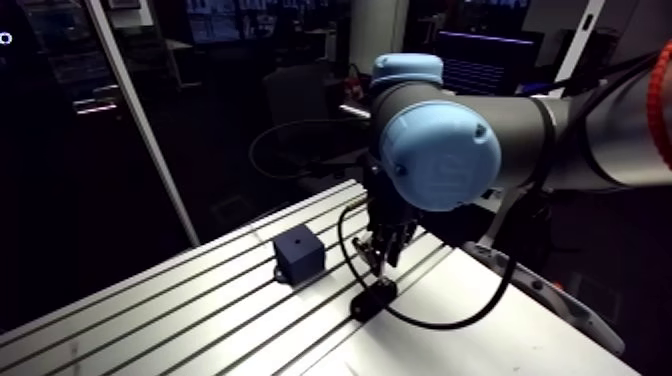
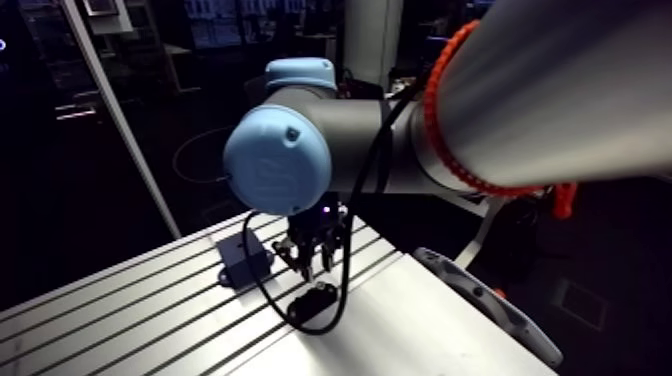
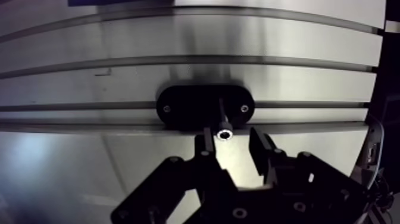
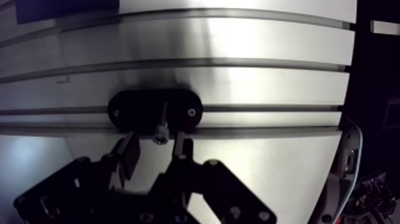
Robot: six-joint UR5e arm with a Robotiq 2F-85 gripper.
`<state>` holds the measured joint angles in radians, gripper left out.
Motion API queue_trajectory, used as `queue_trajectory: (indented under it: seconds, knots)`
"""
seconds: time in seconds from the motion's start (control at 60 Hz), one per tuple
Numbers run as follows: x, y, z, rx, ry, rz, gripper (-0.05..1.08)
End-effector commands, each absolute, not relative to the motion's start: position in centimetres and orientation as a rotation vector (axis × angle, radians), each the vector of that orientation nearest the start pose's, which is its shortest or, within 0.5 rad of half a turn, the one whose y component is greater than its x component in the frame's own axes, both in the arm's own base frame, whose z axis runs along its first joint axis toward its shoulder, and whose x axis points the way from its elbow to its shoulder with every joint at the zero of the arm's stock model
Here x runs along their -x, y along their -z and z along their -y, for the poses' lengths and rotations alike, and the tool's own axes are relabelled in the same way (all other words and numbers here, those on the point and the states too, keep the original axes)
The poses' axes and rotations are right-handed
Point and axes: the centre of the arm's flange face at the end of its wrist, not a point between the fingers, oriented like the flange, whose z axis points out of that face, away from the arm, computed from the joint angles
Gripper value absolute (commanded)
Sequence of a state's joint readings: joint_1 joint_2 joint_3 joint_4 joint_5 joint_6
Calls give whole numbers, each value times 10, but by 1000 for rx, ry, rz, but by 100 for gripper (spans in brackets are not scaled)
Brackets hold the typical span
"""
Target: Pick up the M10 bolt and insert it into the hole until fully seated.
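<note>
Two fingers point(image 3: 261, 152) are hanging released either side of the M10 bolt point(image 3: 225, 133); centring before squeezing is looking smart.

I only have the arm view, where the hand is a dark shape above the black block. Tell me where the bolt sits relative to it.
Observer: The wrist view shows the M10 bolt standing upright in a black oval holder, its socket head between the fingers of the hand.
Operator: Report whether it is gripped.
Observer: Not gripped. The hand is open; a gap shows between the bolt's head and one finger.
Operator: Say how the holder is fixed.
Observer: A small screw shows at each end of it.
</note>
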<state>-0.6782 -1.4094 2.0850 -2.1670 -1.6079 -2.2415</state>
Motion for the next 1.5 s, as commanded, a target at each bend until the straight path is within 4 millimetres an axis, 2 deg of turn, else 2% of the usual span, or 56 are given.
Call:
queue_trajectory:
  seconds: [0.017,0.533,0.85,1.5]
  knots:
    - [442,-225,-191,-7,32,-3044,56]
    - [442,-221,-191,-9,38,-3035,57]
    - [443,-209,-192,-10,56,-3013,57]
    - [442,-207,-192,-11,34,-3026,59]
